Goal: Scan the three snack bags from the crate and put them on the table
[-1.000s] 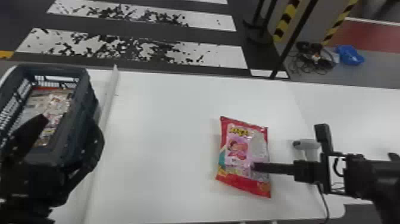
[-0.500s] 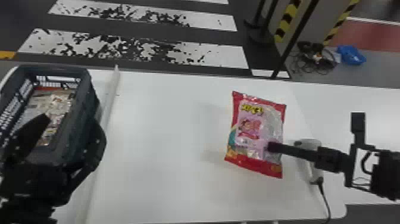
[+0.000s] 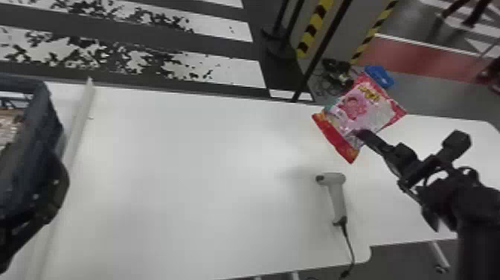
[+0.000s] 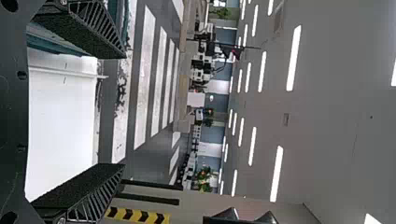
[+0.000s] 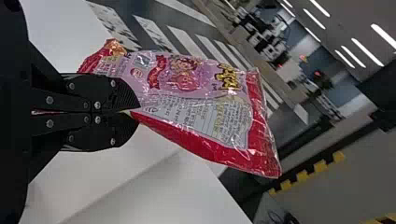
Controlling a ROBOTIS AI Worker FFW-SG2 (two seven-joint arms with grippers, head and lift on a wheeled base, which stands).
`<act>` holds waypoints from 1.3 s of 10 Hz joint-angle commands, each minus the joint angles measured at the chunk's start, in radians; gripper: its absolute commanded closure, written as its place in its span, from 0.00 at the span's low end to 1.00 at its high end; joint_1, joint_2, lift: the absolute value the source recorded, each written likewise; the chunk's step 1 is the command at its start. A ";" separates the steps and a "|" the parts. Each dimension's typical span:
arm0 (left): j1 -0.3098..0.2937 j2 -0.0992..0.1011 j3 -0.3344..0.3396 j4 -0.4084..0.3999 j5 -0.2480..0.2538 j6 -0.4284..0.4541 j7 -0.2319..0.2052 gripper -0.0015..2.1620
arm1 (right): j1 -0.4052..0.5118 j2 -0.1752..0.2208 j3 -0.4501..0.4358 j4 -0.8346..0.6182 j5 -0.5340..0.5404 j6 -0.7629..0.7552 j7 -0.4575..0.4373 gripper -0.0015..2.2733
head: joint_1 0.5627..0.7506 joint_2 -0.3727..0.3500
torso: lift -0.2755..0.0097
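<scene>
Smooth white desk [image 3: 186, 167] spreads before black-and-white striped floor [image 3: 242, 70]. Above it, the black right tool [image 5: 135, 113] pinches 1 side edge of the red-and-pink plastic snack bag [image 3: 357, 115], probably leaving its print exposed for the grey pistol-shaped scanner [image 3: 337, 197]. The black left tool [image 4: 123, 111] gapes near the dark plastic crate [image 3: 46, 111].

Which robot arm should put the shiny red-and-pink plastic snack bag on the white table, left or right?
Probably the right: its black claw is shut on the bag. The left claw is open and empty, over by the dark plastic crate.
</scene>
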 commanded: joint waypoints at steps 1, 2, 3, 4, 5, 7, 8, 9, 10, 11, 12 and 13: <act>-0.010 0.001 0.000 0.013 0.003 0.000 0.000 0.02 | -0.033 -0.039 -0.006 0.159 -0.005 -0.205 -0.057 0.99 | 0.70 0.03 | 0.64; -0.017 -0.001 -0.002 0.023 0.003 0.000 0.000 0.02 | -0.037 -0.050 0.014 0.214 0.026 -0.297 -0.143 0.99 | 0.70 0.03 | 0.64; -0.020 0.001 -0.008 0.026 0.003 -0.003 -0.002 0.02 | -0.037 -0.064 0.075 0.271 0.064 -0.417 -0.261 0.99 | 0.70 0.03 | 0.64; -0.028 0.001 -0.014 0.028 0.005 -0.003 -0.002 0.02 | -0.082 -0.081 0.120 0.366 0.116 -0.438 -0.347 0.99 | 0.70 0.03 | 0.64; -0.033 0.001 -0.018 0.026 0.005 -0.006 0.000 0.02 | -0.120 -0.082 0.152 0.447 0.168 -0.441 -0.389 0.99 | 0.70 0.03 | 0.64; -0.037 0.001 -0.026 0.026 0.008 -0.015 0.000 0.02 | -0.122 -0.072 0.226 0.481 0.227 -0.472 -0.401 0.66 | 0.70 0.03 | 0.64; -0.037 0.001 -0.026 0.026 0.011 -0.015 0.002 0.02 | -0.106 -0.070 0.237 0.472 0.231 -0.469 -0.407 0.07 | 0.70 0.03 | 0.64; -0.037 0.002 -0.029 0.023 0.011 -0.012 0.012 0.02 | -0.088 -0.069 0.238 0.443 0.233 -0.451 -0.432 0.00 | 0.70 0.03 | 0.64; -0.037 0.002 -0.029 0.019 0.012 -0.009 0.014 0.02 | -0.048 -0.066 0.238 0.377 0.234 -0.435 -0.447 0.00 | 0.70 0.03 | 0.64; -0.037 0.002 -0.035 0.017 0.012 -0.009 0.014 0.02 | -0.008 -0.059 0.240 0.296 0.253 -0.408 -0.461 0.01 | 0.70 0.03 | 0.64; -0.042 0.004 -0.046 0.019 0.009 -0.006 0.014 0.02 | 0.049 -0.058 0.235 0.193 0.251 -0.371 -0.461 0.02 | 0.70 0.03 | 0.64; -0.045 0.004 -0.051 0.020 0.005 0.003 0.014 0.02 | 0.128 -0.032 0.212 0.050 0.250 -0.368 -0.461 0.03 | 0.70 0.03 | 0.64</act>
